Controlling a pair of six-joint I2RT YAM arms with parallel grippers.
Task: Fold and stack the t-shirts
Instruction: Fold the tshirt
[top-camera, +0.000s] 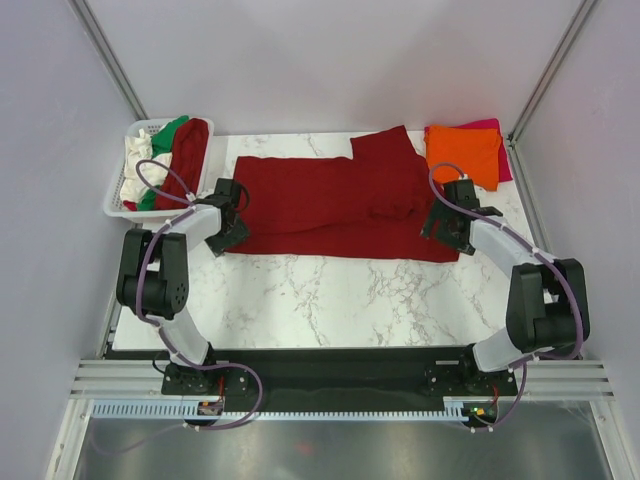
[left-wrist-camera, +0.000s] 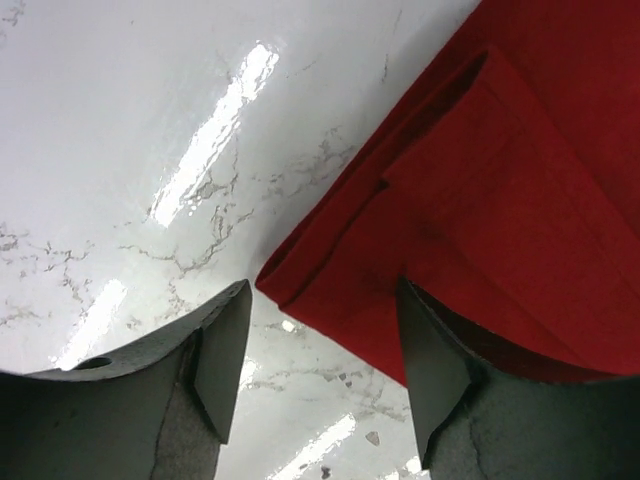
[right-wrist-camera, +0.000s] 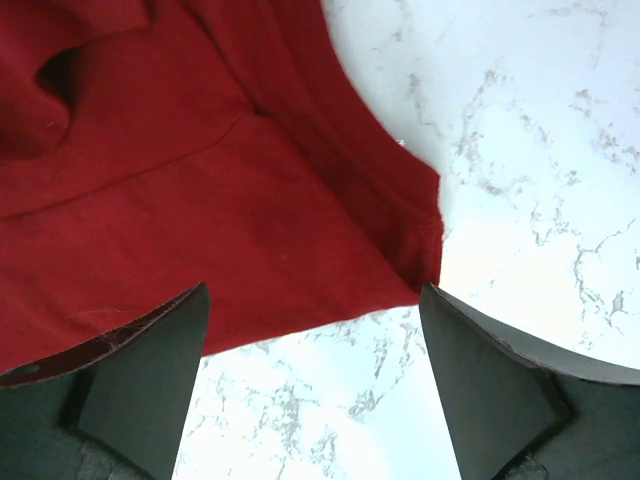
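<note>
Our left gripper and right gripper both gape wide at the near corners of the dark red shirt spread across the table; next, we judge, pinch both corners and fold.

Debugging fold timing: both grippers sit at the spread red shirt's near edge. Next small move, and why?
Probably lower and close both: left gripper and right gripper are open, each with a near corner of the dark red t-shirt between its fingers, not yet gripped.
</note>
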